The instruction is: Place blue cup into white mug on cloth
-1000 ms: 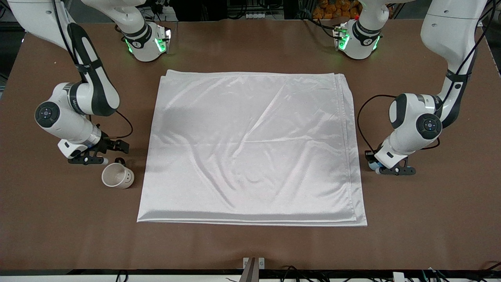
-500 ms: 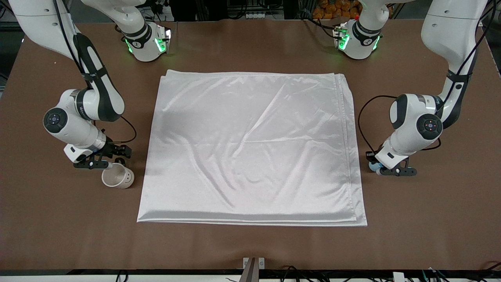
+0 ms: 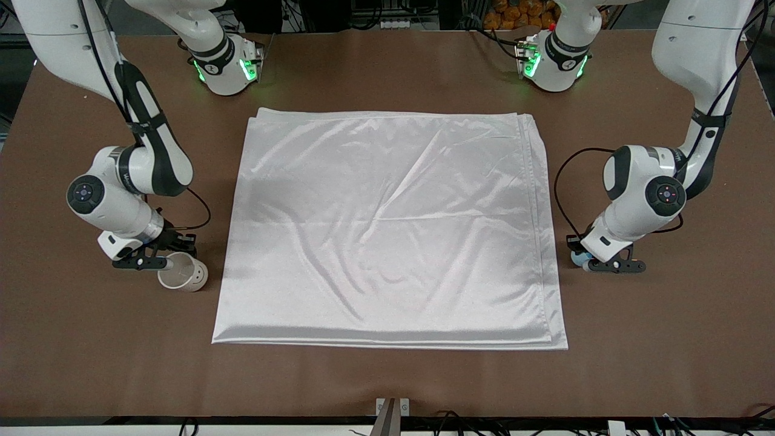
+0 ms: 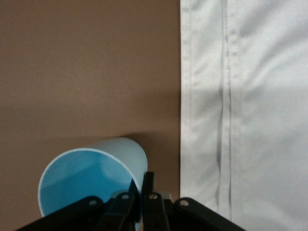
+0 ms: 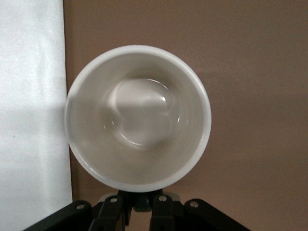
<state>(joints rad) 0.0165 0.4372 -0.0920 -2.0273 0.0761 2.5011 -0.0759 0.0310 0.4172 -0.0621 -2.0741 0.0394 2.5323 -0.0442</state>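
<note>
Both cups gripped, neither on the cloth yet.
Beside the shiny white folded satin cloth [image 3: 387, 230], the left claw [image 4: 137, 199] pinches the light-blue handleless cup's [image 4: 91, 175] wall; the right claw [image 5: 139, 202] pinches the cream-white ceramic mug's [image 5: 137, 118] handle. Lifting and nesting remain.

the blue cup [image 3: 578, 258] is nearly all hidden under the left gripper [image 3: 611, 265]; the white mug [image 3: 182, 272] handle seems covered by the right gripper [image 3: 158, 254].

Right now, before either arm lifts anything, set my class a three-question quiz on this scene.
1. True or false: the blue cup sits inside the white mug.
2. The white mug, at the right gripper, stands: A) on the bare table beside the cloth; B) on the cloth; C) upside down.
3. Fill in: the left gripper pinches the blue cup's ____.
Key: 1 false; 2 A; 3 rim.
</note>
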